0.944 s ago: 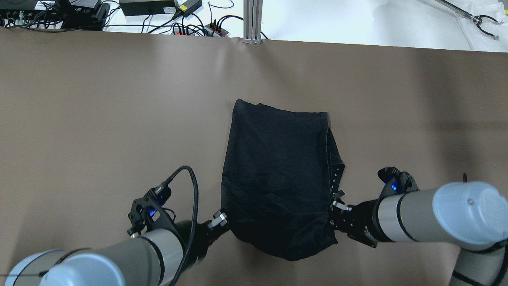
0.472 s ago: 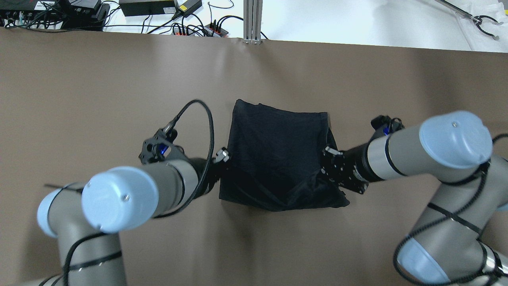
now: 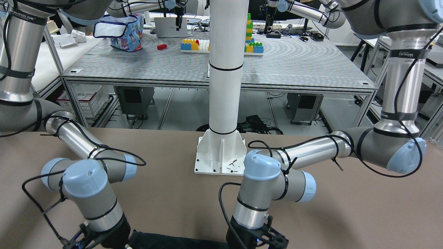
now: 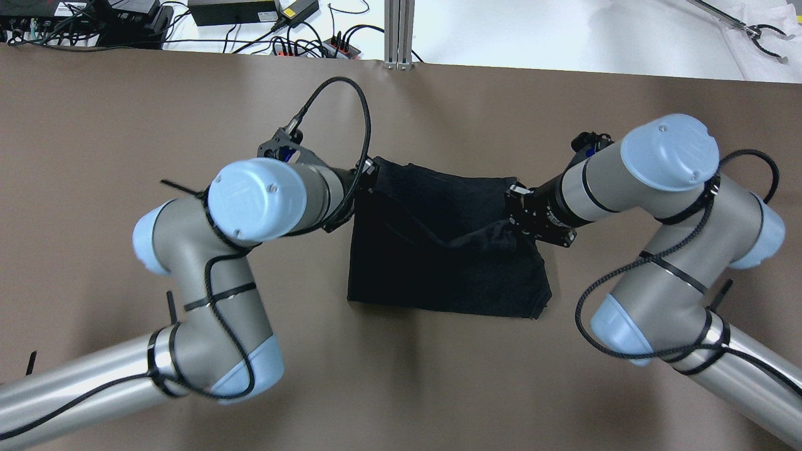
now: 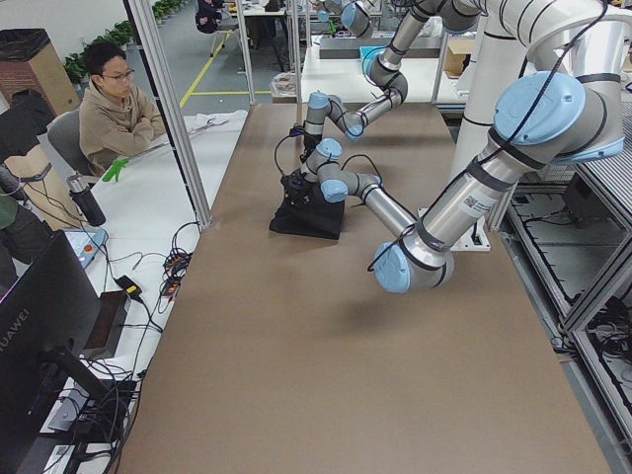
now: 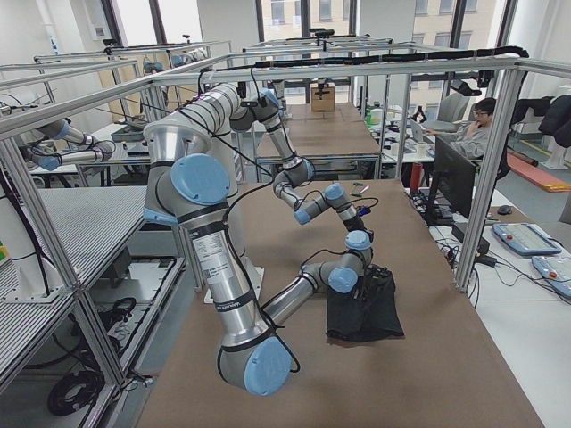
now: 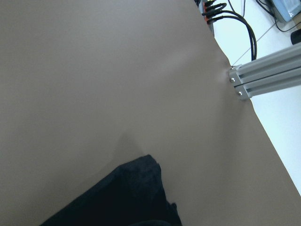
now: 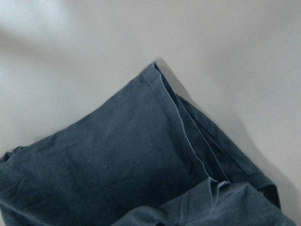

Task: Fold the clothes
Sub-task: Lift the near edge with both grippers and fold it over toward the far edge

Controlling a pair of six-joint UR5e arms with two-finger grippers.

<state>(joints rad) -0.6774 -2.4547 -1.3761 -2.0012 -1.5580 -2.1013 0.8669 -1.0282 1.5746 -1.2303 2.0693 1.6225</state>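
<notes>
Both arms had carried the near hem forward over the black garment (image 4: 438,275) at mid table (image 4: 125,113); left gripper (image 4: 369,175) and right gripper (image 4: 515,203) clamped its corners, cloth sagging between; halving fold looked nearly laid.

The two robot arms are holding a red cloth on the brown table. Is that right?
Not quite. The soft fabric cloth is black, not red, as the overhead exterior view shows. The rest is right: the left gripper and the right gripper both hold it on the brown table.
</notes>
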